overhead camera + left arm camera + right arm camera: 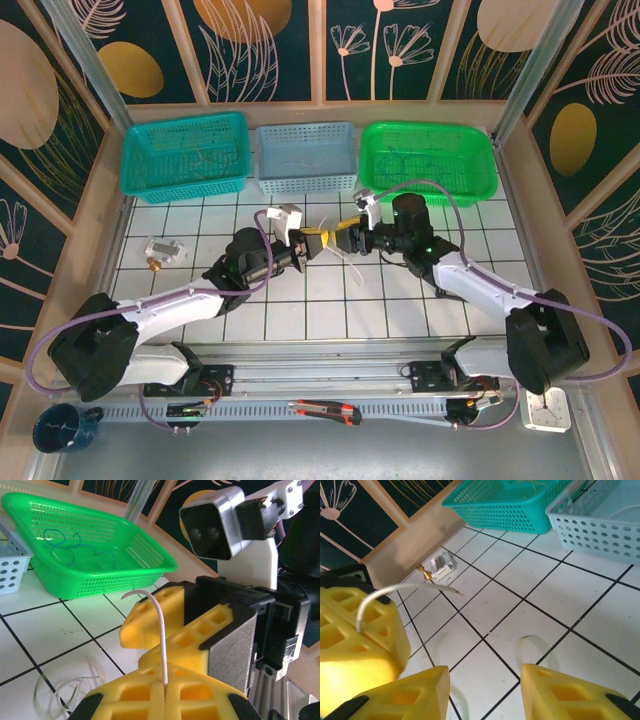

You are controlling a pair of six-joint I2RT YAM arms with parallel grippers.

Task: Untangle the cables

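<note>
Holding whitish wire [161, 630] pinched in left gripper's [164, 700] closed fingers, free end arcing out past its tips, just ahead and to one side of right gripper's [485, 690] parted, empty fingers; remaining cables [62, 692] looped below both.

a white tiled table [330, 310] with dark grout lines carries three perforated baskets side by side along its far edge: a teal basket [185, 152] on the left, a pale blue basket [305, 158] in the middle, a green basket [428, 160] on the right. near the left edge lies a small white device [163, 250], a brass fitting [152, 264] just beside it. thin whitish cables [70, 692] hang in loose loops above the middle tiles.
</note>
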